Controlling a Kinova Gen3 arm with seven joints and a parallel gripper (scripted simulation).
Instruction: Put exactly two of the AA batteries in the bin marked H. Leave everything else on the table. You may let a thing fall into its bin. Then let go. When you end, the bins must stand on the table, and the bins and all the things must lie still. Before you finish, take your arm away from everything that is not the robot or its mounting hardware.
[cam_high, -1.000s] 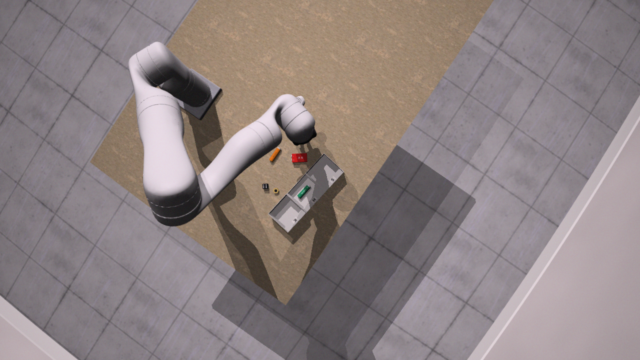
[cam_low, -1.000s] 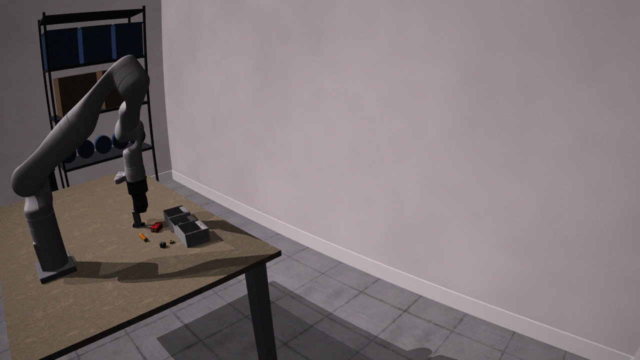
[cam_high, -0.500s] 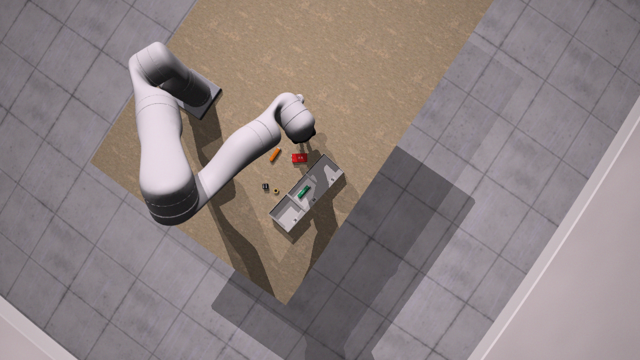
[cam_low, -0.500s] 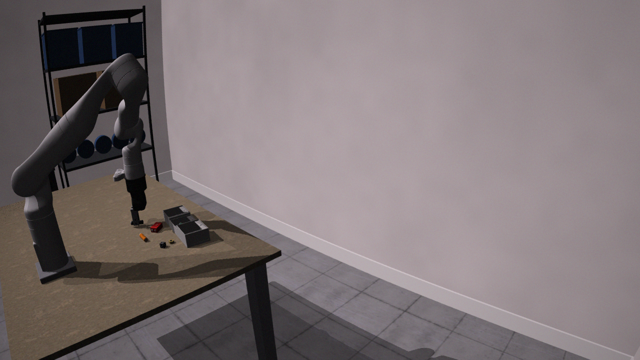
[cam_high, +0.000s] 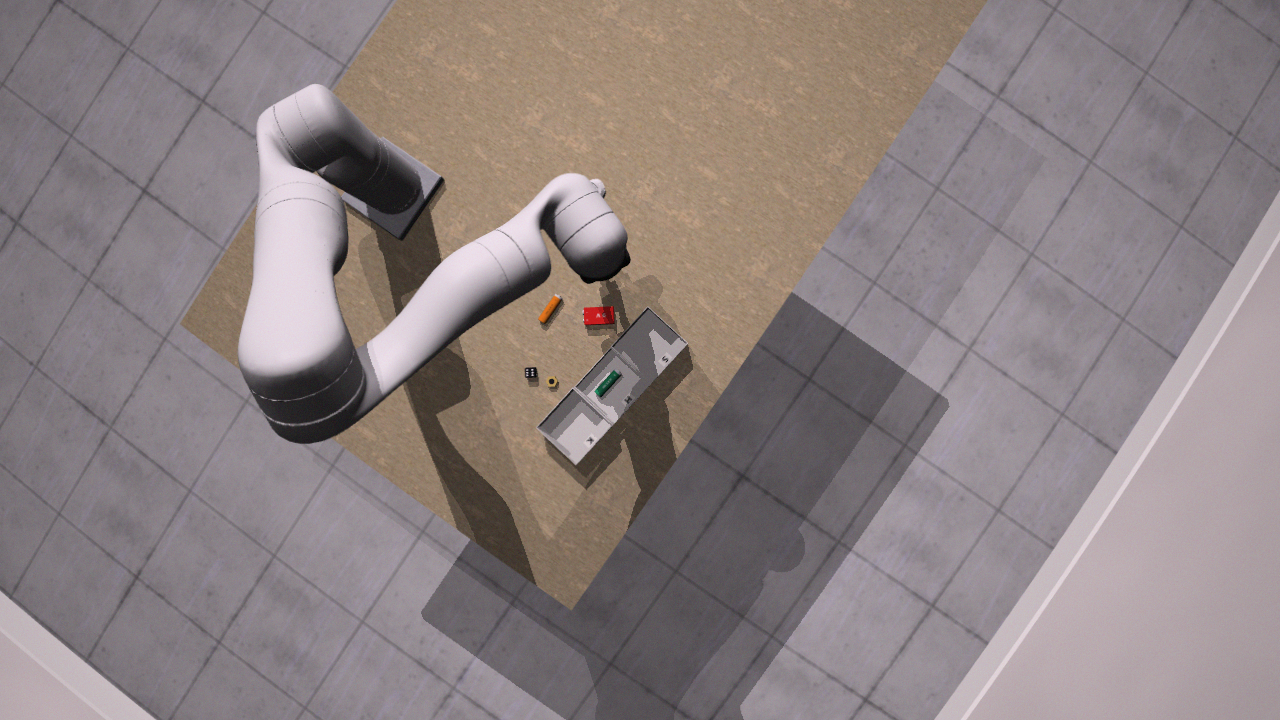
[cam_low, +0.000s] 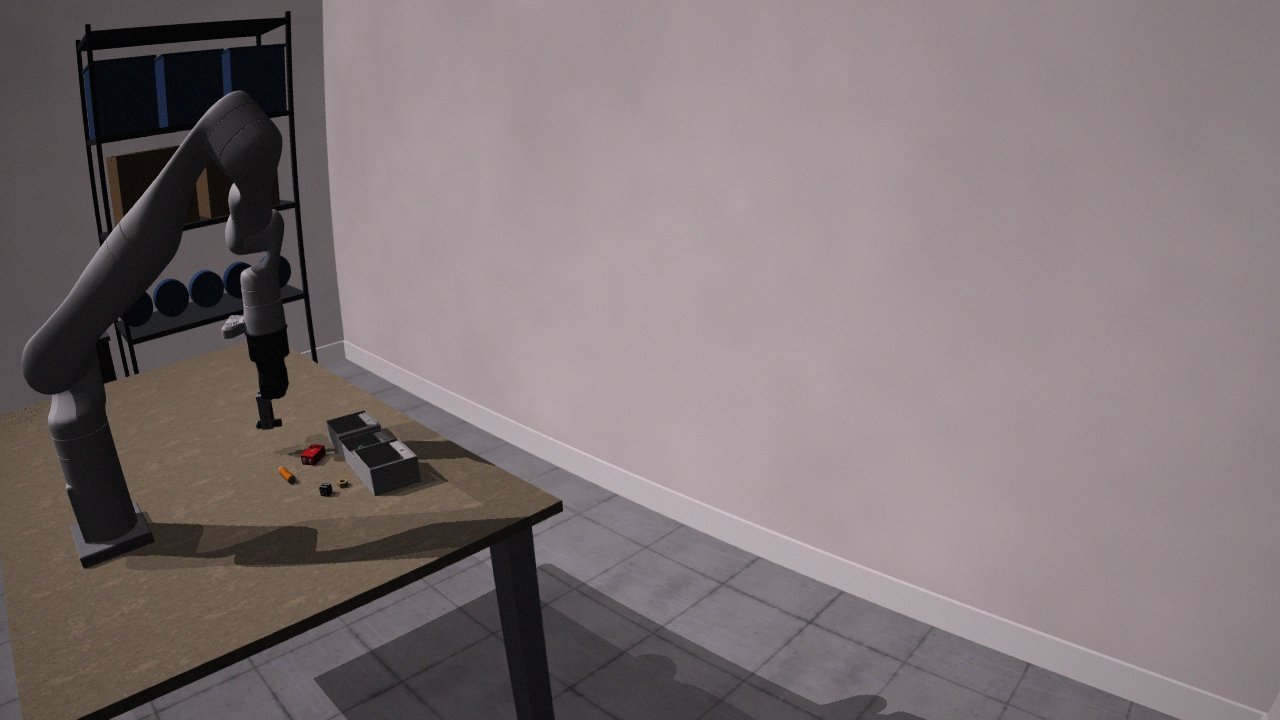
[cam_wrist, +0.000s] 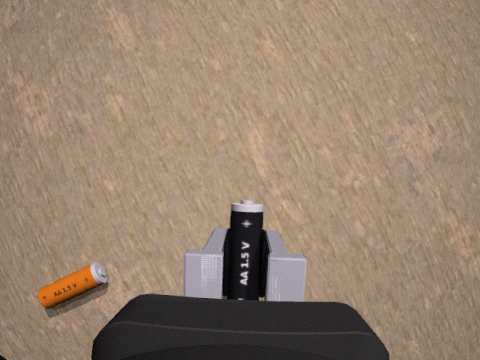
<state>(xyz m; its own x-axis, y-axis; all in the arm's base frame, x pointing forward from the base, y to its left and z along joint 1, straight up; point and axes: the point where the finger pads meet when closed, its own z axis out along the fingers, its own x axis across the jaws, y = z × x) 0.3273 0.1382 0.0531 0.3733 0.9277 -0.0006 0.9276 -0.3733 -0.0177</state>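
A black AA battery (cam_wrist: 246, 250), a smooth cylinder with a silver cap and white lettering, sits clamped between the ribbed grey fingers of the gripper (cam_wrist: 246, 274), raised above the grainy tan table (cam_low: 223, 573), well in from its edges. An orange AA battery (cam_wrist: 72, 286) lies flat on the wood to one side. Three boxy grey bins stand in a row near the table's edge toward the wall; the middle one, bin H (cam_high: 631, 377), holds a green battery (cam_high: 608, 382). Just beside the row lie a red block (cam_high: 597, 315), a black die (cam_high: 530, 372) and a small yellow ring (cam_high: 552, 382)
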